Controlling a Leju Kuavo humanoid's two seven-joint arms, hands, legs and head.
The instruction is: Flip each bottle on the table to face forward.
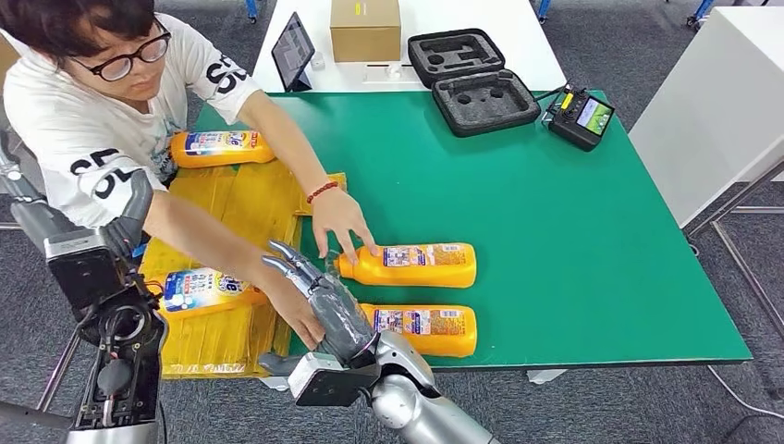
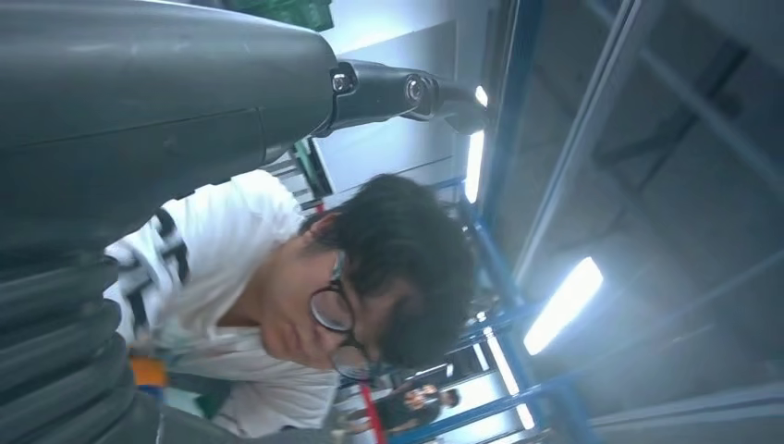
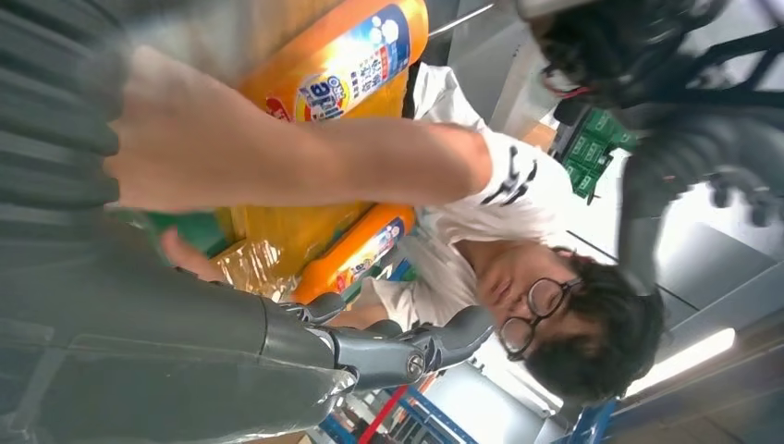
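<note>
Green table (image 1: 555,203): bears all four orange bottles, each lying on its side. A person (image 1: 102,102) in a white printed shirt leans over its left edge, both arms reaching in.

Yellow plastic sheet (image 1: 240,213): spread on the left part of the table.

Black foam case (image 1: 471,79): open, at the far edge. A cardboard box (image 1: 365,28) and a tablet (image 1: 292,51) stand on the white table beyond it. A black controller (image 1: 580,116) sits at the far right of the green surface.

Far-left bottle (image 1: 220,148): on the table beside the person's torso. Near-left bottle (image 1: 199,289): on the yellow sheet, label up. Middle bottle (image 1: 411,265): on the green surface, cap end to the left, the person's hand (image 1: 340,220) touching that end. Nearest bottle (image 1: 425,328): just beside the table's near edge, parallel to the middle one.

Right hand (image 1: 319,296): raised over the near edge between the near-left and nearest bottles, fingers extended and apart, holding nothing; the person's other hand lies against it.

Left hand (image 2: 139,102): a finger extends outward in the left wrist view; cannot tell how far open it is.
</note>
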